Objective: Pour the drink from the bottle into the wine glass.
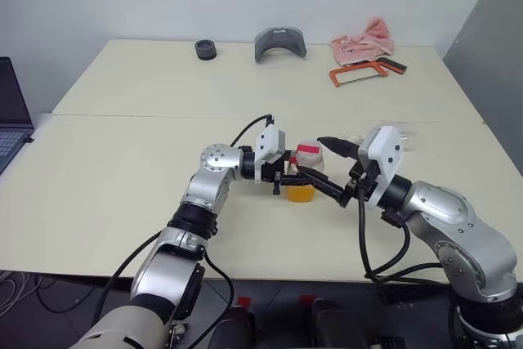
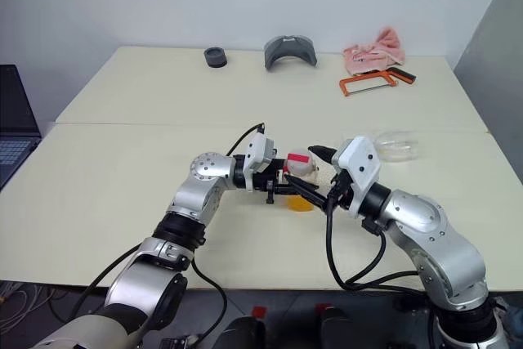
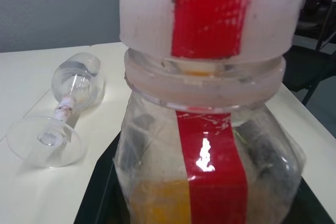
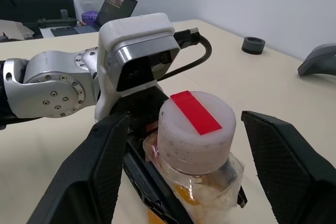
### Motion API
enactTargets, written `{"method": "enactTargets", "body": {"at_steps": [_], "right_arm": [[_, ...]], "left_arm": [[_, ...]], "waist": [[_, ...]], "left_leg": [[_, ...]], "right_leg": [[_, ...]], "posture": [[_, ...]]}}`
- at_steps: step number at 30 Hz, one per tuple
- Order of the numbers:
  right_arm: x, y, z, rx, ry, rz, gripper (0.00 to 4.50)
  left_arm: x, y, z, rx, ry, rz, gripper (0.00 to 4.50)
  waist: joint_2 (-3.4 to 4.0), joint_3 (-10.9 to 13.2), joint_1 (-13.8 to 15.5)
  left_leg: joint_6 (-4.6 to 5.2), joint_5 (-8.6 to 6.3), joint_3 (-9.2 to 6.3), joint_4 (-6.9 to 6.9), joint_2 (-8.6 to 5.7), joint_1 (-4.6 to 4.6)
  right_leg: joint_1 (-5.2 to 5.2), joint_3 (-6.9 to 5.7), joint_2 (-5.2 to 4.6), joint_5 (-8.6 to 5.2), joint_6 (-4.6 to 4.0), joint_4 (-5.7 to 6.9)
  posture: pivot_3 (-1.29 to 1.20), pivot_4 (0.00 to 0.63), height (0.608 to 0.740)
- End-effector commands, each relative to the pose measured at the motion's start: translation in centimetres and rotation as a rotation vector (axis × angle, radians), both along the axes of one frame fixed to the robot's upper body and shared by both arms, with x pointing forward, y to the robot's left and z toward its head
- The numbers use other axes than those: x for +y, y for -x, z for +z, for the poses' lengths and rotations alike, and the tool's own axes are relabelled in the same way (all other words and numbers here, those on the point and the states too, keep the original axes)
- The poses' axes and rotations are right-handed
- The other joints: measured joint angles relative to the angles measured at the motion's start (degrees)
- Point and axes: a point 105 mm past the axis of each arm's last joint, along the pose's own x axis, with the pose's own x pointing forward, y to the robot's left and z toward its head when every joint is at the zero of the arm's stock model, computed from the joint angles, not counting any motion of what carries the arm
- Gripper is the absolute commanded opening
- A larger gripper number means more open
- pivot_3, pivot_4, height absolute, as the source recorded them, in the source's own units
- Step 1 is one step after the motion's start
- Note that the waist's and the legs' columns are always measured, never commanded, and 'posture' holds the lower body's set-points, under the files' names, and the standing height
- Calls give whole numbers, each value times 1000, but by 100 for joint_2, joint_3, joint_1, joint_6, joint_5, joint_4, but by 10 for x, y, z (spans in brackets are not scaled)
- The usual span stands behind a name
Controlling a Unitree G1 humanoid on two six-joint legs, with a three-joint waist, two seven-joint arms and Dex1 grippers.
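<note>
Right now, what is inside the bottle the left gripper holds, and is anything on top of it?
The bottle holds orange drink in its lower part; the drink's top shows beside the red label. A white-and-red cap sits on its neck.

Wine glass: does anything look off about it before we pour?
Yes. The wine glass is lying on its side on the table, so it cannot take liquid. The bottle, held by the left gripper, is capped.

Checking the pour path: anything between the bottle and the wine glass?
The right gripper stands between them, and two more things block the pour: the cap is on the bottle, and the wine glass lies on its side on the table.
</note>
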Motion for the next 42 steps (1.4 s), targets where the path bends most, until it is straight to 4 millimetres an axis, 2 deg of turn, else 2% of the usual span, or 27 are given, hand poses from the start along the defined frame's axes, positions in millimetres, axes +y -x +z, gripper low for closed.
{"method": "enactTargets", "body": {"at_steps": [1,19,22,25,26,33,37,42], "right_arm": [[3,1,11,-39,-11,24,3601],[11,-8,14,-31,-16,68,3601],[11,-7,14,-28,-18,72,2995],[12,-6,12,-25,-6,84,1959],[12,-6,12,-25,-2,88,1811],[11,-6,9,-71,80,115,1817],[11,-7,22,-197,108,160,1817],[5,-10,30,-258,85,155,1749]], "left_arm": [[-3,2,12,-54,19,-15,1689],[-2,2,12,-49,28,-14,1689],[-2,3,12,-49,29,-13,1689],[-2,3,12,-49,29,-13,1688],[-2,2,13,-49,29,-13,1688],[-2,4,15,-50,36,-17,1686],[-2,5,15,-47,37,-16,1685],[-2,5,14,-42,37,-13,1680]], "waist": [[0,0,0],[0,0,-2],[0,0,-2],[0,0,-2],[0,0,-2],[0,0,-3],[0,0,-4],[0,0,-5]], "left_leg": [[0,0,0,0,0,0],[0,0,-1,0,1,0],[0,0,-1,0,2,0],[0,0,-1,0,1,0],[0,0,-1,0,1,0],[0,0,-1,-1,1,0],[0,0,0,0,0,0],[-1,0,1,0,0,0]], "right_leg": [[0,0,0,0,0,0],[0,-1,-1,0,0,0],[0,0,-1,0,0,0],[0,-1,-1,0,0,0],[0,-1,-1,0,0,0],[0,-1,-1,0,0,-1],[0,0,0,0,0,-2],[-1,-1,0,0,0,-1]], "posture": [[0,150,740],[0,150,740],[0,150,740],[0,150,740],[0,150,740],[0,150,740],[0,150,740],[0,150,740]]}}
